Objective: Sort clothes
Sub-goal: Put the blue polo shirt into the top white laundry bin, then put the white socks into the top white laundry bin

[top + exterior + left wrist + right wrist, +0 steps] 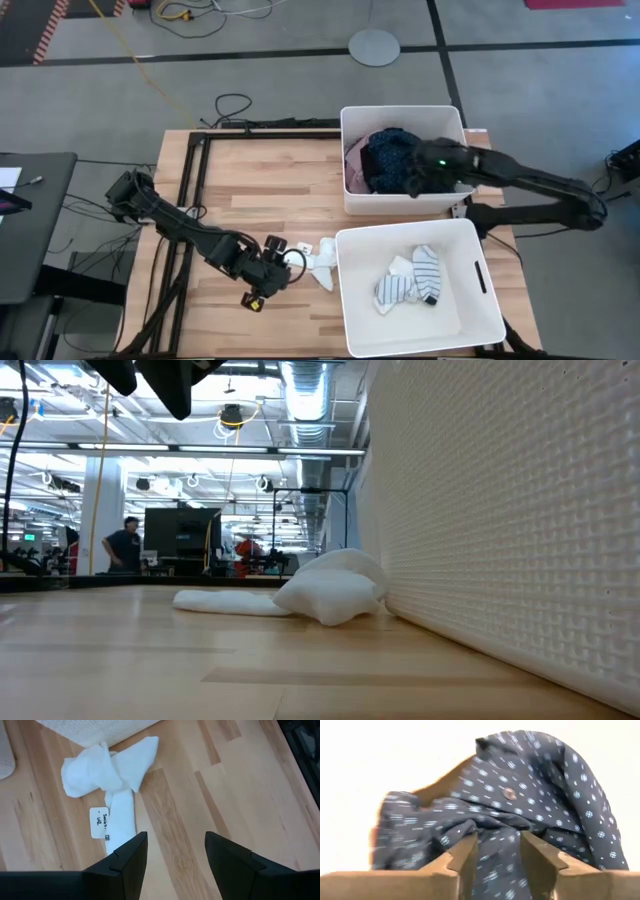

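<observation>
A white sock (110, 770) with a paper tag (99, 822) lies crumpled on the wooden table, against the near bin's left wall (500, 540); the low view shows the sock (320, 592) too. My left gripper (176, 855) hovers open just left of the sock (322, 265), with bare wood between its fingers. My right gripper (497, 855) is open above the navy dotted garment (520, 795), which lies heaped in the far bin (352, 120) on a pink garment (355, 170). Striped and white socks (410, 280) lie in the near bin (345, 300).
The two white bins fill the table's right half, one behind the other. A black metal frame (190, 200) runs along the table's left and far sides. Bare wood (270, 180) lies left of the far bin. A person (125, 545) stands far off in the room.
</observation>
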You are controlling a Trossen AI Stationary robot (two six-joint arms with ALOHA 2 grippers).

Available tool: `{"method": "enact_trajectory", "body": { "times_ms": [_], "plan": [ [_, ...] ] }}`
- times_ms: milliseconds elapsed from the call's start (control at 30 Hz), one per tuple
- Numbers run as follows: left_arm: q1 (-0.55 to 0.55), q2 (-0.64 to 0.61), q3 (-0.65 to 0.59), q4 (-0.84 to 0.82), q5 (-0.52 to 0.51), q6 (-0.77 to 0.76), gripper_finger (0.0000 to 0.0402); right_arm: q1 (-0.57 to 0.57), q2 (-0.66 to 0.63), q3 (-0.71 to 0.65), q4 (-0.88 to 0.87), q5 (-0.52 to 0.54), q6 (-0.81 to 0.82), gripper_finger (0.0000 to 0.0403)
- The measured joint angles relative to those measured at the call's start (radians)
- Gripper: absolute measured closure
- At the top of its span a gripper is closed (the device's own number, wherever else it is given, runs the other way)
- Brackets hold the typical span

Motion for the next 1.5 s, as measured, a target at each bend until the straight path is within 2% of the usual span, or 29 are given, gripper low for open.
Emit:
{"method": "enact_trajectory", "body": {
  "times_ms": [267,600,800,1133,1500],
  "plan": [
    [0.000,0.000,0.000,0.001,-0.012,-0.006,0.0207,0.154,-0.165,0.001,0.013,0.013,0.032,0.0184],
    [0.000,0.000,0.000,0.013,-0.028,-0.013,0.0207,0.389,-0.267,0.003,0.194,0.024,0.011,0.0175],
    [-0.002,0.010,-0.016,0.065,-0.033,-0.014,0.0207,0.567,-0.252,0.003,0.266,0.024,-0.019,0.0175],
    [0.011,0.014,-0.252,0.322,-0.039,-0.016,0.0207,0.840,-0.148,0.003,0.315,0.024,-0.037,0.0175],
    [0.086,0.013,-0.439,0.602,-0.057,-0.019,0.0207,0.961,0.006,0.004,0.413,0.024,-0.037,0.0175]
  ]
}}
